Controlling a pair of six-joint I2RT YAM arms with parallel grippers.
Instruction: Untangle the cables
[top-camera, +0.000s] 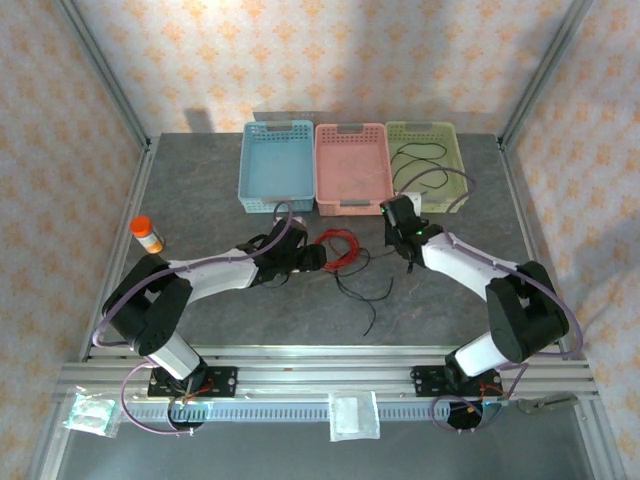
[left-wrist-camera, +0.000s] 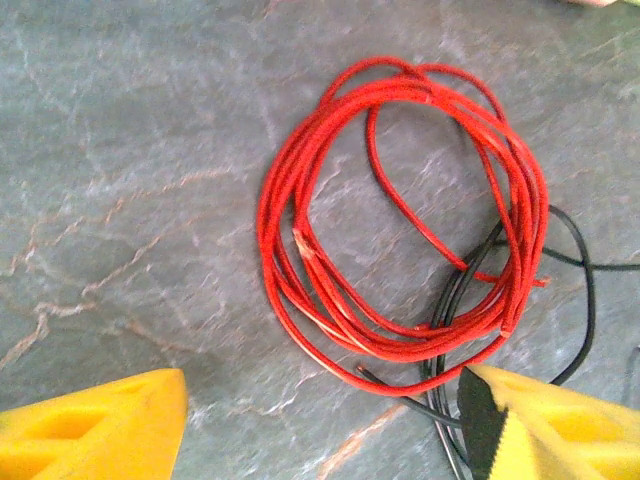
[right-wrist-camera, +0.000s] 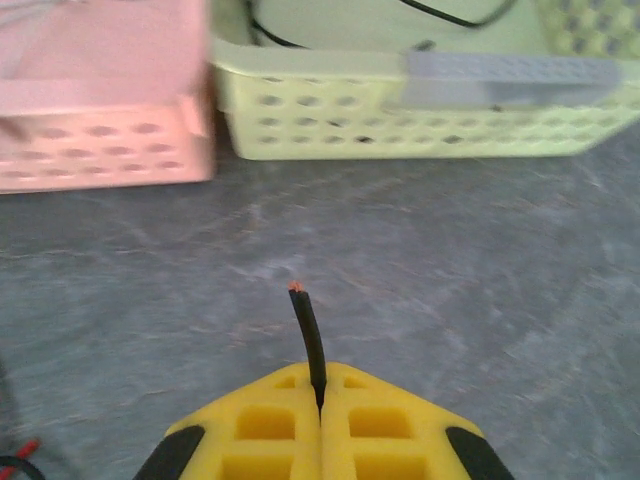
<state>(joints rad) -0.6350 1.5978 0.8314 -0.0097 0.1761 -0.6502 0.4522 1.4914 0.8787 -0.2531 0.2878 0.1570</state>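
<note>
Red cable (left-wrist-camera: 290, 200) coiled mid-table; left gripper (left-wrist-camera: 320, 430) spread wide, right gripper (right-wrist-camera: 321, 400) clamped on a black cable end (right-wrist-camera: 308, 335).
The coil lies flat on the table (left-wrist-camera: 120, 150), with black strands (left-wrist-camera: 585, 270) crossing its right side. The left gripper hangs just left of the coil. The right gripper's jaws are closed, the pinched end pointing toward the green basket (right-wrist-camera: 400, 120).

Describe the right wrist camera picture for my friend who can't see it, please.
The yellow right gripper is shut on the end of a black wire, which pokes up from between its tips and ends in a bare coppery tip. Behind it, on the grey table, stand a pink basket on the left and a green basket on the right.
</note>
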